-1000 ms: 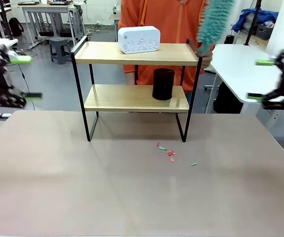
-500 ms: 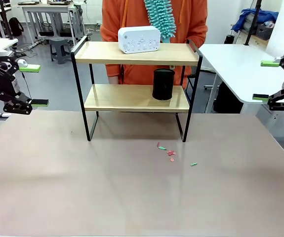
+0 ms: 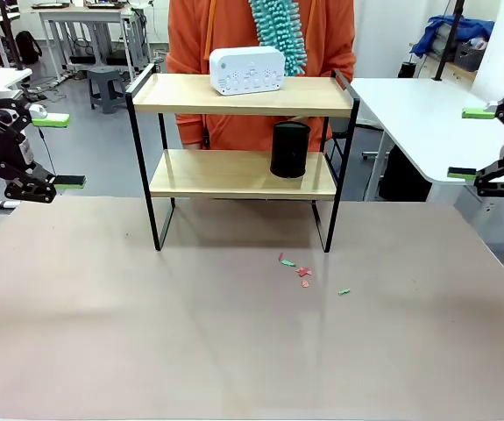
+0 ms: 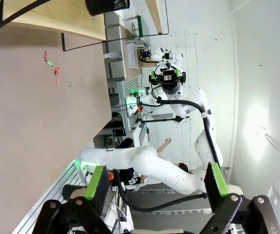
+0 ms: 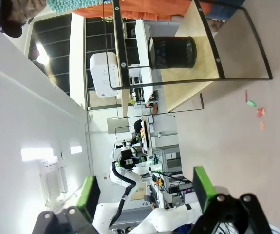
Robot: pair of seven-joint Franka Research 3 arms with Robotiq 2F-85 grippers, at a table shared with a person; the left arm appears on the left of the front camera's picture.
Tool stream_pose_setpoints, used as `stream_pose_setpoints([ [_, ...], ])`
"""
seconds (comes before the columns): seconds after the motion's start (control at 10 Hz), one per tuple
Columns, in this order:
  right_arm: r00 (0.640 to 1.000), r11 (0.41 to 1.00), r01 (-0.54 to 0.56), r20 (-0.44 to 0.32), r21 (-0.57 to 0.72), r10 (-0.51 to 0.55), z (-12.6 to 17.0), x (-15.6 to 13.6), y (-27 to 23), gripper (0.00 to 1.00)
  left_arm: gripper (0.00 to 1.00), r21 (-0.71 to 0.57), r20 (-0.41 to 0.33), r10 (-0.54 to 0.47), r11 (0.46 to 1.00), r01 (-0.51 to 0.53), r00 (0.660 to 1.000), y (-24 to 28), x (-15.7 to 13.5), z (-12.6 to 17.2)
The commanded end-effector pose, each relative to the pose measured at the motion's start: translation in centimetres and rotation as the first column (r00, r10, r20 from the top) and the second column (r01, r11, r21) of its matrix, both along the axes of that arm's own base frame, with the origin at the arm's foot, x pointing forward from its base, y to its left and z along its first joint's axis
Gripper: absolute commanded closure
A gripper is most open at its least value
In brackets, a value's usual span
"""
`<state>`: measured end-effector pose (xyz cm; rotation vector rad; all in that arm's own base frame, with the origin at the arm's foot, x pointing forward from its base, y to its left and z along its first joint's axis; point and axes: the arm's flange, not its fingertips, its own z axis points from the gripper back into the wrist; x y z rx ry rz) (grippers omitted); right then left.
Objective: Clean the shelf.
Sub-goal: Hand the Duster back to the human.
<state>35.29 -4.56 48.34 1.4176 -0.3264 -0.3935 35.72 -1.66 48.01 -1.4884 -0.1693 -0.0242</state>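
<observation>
The shelf (image 3: pixel 243 95) stands at the far middle of the table, two light wooden boards in a black frame. A white box-shaped device (image 3: pixel 246 69) sits on its top board and a black cylinder (image 3: pixel 289 149) on the lower one. Behind it a person in orange holds a teal fluffy duster (image 3: pixel 280 33) against the chest. My left gripper (image 3: pixel 57 151) hangs open at the left table edge, my right gripper (image 3: pixel 468 143) open at the right edge, both far from the shelf. The wrist views show the shelf (image 5: pixel 198 53) sideways and open fingers (image 4: pixel 97 183).
Small red and green scraps (image 3: pixel 301 272) lie on the brown table (image 3: pixel 234 351) in front of the shelf. A white side table (image 3: pixel 418 114) stands at the right behind my right gripper. Desks and stools fill the room behind.
The person moved from the right to behind the shelf's middle and brought the duster down from the upper right to the chest. Both grippers settled near the table edges.
</observation>
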Motion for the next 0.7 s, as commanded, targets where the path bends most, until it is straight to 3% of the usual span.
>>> stream_pose_setpoints([
  [0.0, 1.000, 1.000, -0.009, 0.002, 0.001, 0.009, 0.08, -0.06, 0.11, 0.00, 0.00, -0.019, 0.008, -0.005, 1.000, 0.005, 1.000, 0.00, -0.12, 0.29],
  [0.6, 1.000, 1.000, -0.009, 0.002, 0.001, 0.009, 0.08, -0.06, 0.11, 0.00, 0.00, -0.019, 0.008, -0.005, 1.000, 0.005, 1.000, 0.00, -0.12, 0.29],
])
